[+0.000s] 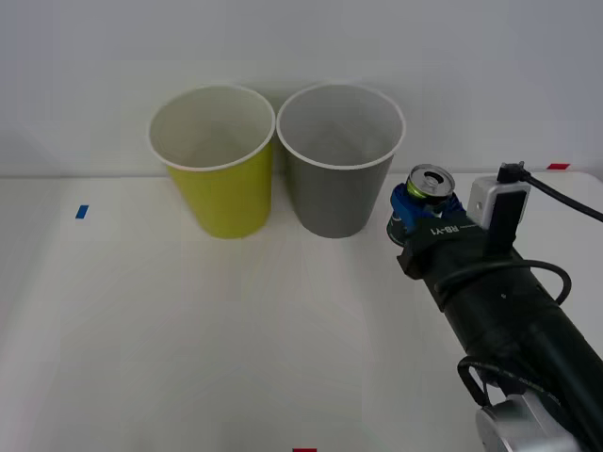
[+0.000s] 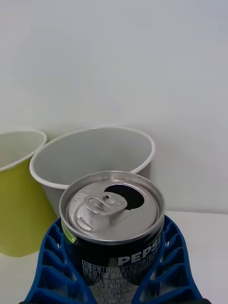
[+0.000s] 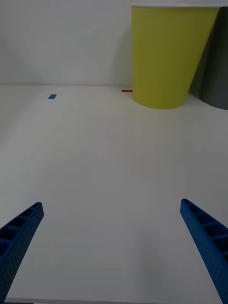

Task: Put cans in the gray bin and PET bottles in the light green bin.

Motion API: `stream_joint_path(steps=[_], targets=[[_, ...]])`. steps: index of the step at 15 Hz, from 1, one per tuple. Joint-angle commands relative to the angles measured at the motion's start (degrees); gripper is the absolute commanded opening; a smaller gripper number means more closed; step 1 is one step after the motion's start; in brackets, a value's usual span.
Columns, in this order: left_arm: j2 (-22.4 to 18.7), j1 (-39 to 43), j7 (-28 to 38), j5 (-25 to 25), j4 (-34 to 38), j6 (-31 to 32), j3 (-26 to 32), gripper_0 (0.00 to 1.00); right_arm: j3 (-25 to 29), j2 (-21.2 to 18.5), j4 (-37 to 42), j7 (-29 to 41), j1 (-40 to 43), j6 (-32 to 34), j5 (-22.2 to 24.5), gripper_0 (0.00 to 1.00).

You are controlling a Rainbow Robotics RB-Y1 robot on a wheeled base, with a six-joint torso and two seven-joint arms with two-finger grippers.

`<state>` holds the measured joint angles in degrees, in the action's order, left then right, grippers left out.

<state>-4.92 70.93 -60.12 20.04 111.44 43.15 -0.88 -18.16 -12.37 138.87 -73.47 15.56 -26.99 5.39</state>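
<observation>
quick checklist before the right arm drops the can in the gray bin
1. Grip: right gripper shut on the can, blue fingers on both sides: ok.
2. Can upright, opened top facing up: ok.
3. Can over the gray bin: not ok, it sits beside the rim on the robot's right.
4. Gray bin upright, mouth open: ok.
5. Light green bin stands right next to the gray one, on its left: ok.
6. Left gripper open above the bare table: ok.

Black arm (image 1: 509,301), blue ribbed fingers (image 2: 52,266), seemingly white-lettered
</observation>
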Motion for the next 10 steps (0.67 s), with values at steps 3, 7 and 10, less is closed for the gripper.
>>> stream_joint_path(steps=[3,7,10], targets=[[0.0,0.0,0.0,0.0,0.0,0.0,0.0,1.00,-3.4,2.4,0.0,11.7,-10.5,-11.1,12.0,0.00],[0.0,0.0,0.0,0.0,0.0,0.0,0.0,1.00,-3.1,4.7,-0.1,12.3,-19.6,-21.5,12.4,0.00],[0.0,0.0,0.0,0.0,0.0,0.0,0.0,1.00,-1.9,5.3,-1.4,12.6,-25.0,-25.7,11.9,0.00]])
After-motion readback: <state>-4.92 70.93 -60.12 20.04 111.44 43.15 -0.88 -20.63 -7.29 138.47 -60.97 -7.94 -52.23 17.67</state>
